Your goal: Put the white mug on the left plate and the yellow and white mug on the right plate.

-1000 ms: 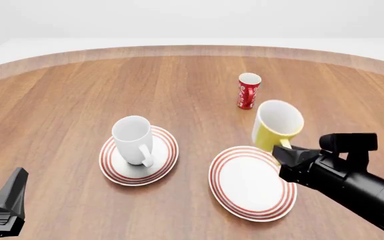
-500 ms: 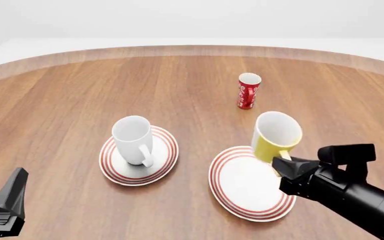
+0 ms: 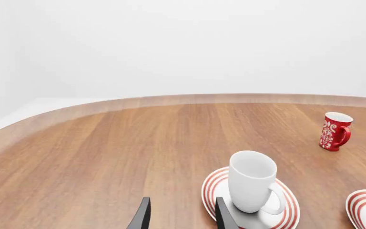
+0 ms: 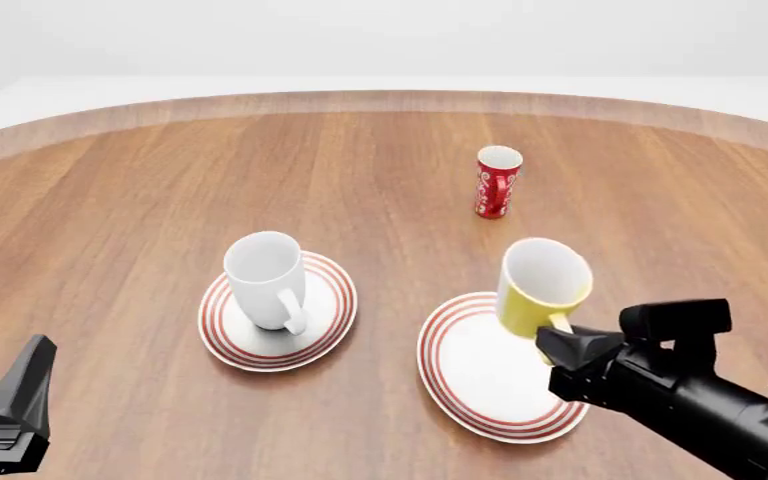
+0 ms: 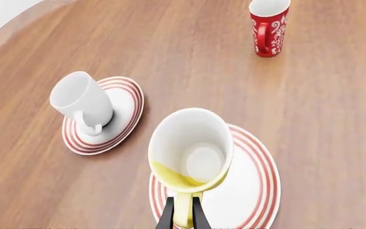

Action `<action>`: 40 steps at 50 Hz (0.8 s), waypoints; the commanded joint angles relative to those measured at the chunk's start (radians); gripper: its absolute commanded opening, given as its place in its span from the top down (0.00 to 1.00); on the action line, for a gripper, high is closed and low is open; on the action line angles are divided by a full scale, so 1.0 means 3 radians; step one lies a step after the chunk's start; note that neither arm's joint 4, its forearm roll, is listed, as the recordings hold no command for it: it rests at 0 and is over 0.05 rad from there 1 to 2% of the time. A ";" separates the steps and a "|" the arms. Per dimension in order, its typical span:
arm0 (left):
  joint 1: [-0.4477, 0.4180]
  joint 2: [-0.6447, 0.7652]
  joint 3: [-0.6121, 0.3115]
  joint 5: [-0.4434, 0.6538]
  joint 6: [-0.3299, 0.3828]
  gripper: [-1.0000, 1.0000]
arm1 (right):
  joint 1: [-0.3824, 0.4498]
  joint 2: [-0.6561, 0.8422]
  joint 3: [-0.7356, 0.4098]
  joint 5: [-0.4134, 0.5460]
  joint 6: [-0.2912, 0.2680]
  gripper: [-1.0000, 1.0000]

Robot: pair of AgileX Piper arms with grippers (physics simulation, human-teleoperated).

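Note:
The white mug point(image 4: 267, 278) stands upright on the left plate point(image 4: 333, 300), its handle toward the near side; both also show in the left wrist view, the white mug point(image 3: 253, 181) and the left plate point(image 3: 288, 214). My right gripper point(image 4: 560, 338) is shut on the handle of the yellow and white mug point(image 4: 542, 283). It holds the mug tilted above the far edge of the right plate point(image 4: 484, 385). In the right wrist view the yellow and white mug point(image 5: 192, 152) hangs over the right plate point(image 5: 256, 191), its white inside showing. My left gripper point(image 3: 181, 217) is open and holds nothing, low at the near left.
A slim red cup point(image 4: 496, 183) with white lettering stands upright beyond the right plate, apart from it. The wooden table's curved far edge point(image 4: 384, 100) runs across the back. The left gripper point(image 4: 17, 400) sits well short of the left plate.
My right gripper has carried the yellow and white mug leftward and nearer, from beside the right plate's far rim to over the plate. The left arm and the white mug have not moved.

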State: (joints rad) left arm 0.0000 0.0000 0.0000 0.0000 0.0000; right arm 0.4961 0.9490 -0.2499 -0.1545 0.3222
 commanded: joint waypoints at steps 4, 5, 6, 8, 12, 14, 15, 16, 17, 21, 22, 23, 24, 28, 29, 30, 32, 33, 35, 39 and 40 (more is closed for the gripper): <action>0.0000 0.0000 0.0000 0.0000 0.0000 0.00 | 0.0046 0.0168 0.0077 -0.0189 0.0065 1.00; 0.0000 0.0000 0.0000 0.0000 0.0000 0.00 | 0.0045 0.0167 0.0074 -0.0187 0.0064 1.00; 0.0000 0.0000 0.0000 0.0000 0.0000 0.00 | 0.0045 0.0167 0.0074 -0.0187 0.0064 1.00; 0.0000 0.0000 0.0000 0.0000 0.0000 0.00 | 0.0053 0.0173 0.0072 -0.0187 0.0065 1.00; 0.0000 0.0000 0.0000 0.0000 0.0000 0.00 | 0.0063 0.0201 0.0078 -0.0211 0.0069 1.00; 0.0000 0.0000 0.0000 0.0000 0.0000 0.00 | 0.0066 0.0211 0.0081 -0.0220 0.0071 1.00; 0.0000 0.0000 0.0000 0.0000 0.0000 0.00 | 0.0067 0.0221 0.0085 -0.0229 0.0072 1.00; 0.0000 0.0000 0.0000 0.0000 0.0000 0.00 | 0.0069 0.0239 0.0091 -0.0247 0.0073 1.00; 0.0000 0.0000 0.0000 0.0000 0.0000 0.00 | 0.0070 0.0254 0.0096 -0.0261 0.0076 1.00; 0.0000 0.0000 0.0000 0.0000 0.0000 0.00 | 0.0088 0.0364 0.0113 -0.0356 0.0085 1.00; 0.0000 0.0000 0.0000 0.0000 0.0000 0.00 | 0.0088 0.0366 0.0113 -0.0357 0.0085 1.00; 0.0000 0.0000 0.0000 0.0000 0.0000 0.00 | 0.0094 0.0391 0.0110 -0.0375 0.0090 1.00; 0.0000 0.0000 0.0000 0.0000 0.0000 0.00 | 0.0096 0.0410 0.0113 -0.0391 0.0091 1.00; 0.0000 0.0000 0.0000 0.0000 0.0000 0.00 | 0.0103 0.0468 0.0127 -0.0443 0.0097 1.00; 0.0000 0.0000 0.0000 0.0000 0.0000 0.00 | 0.0103 0.0469 0.0127 -0.0443 0.0099 1.00; 0.0000 0.0000 0.0000 0.0000 0.0000 0.00 | 0.0104 0.0473 0.0128 -0.0447 0.0103 1.00; 0.0000 0.0000 0.0000 0.0000 0.0000 0.00 | 0.0104 0.0493 0.0137 -0.0469 0.0109 1.00; 0.0000 0.0000 0.0000 0.0000 0.0000 0.00 | 0.0103 0.0513 0.0148 -0.0492 0.0113 1.00; 0.0000 0.0000 0.0000 0.0000 0.0000 0.00 | 0.0107 0.0532 0.0162 -0.0517 0.0113 1.00; 0.0000 0.0000 0.0000 0.0000 0.0000 0.00 | 0.0111 0.0554 0.0170 -0.0540 0.0119 1.00; 0.0000 0.0000 0.0000 0.0000 0.0000 0.00 | 0.0109 0.0563 0.0175 -0.0550 0.0119 1.00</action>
State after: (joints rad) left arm 0.0000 0.0000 0.0000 0.0000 0.0000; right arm 0.5254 1.0912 -0.2044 -0.2889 0.3450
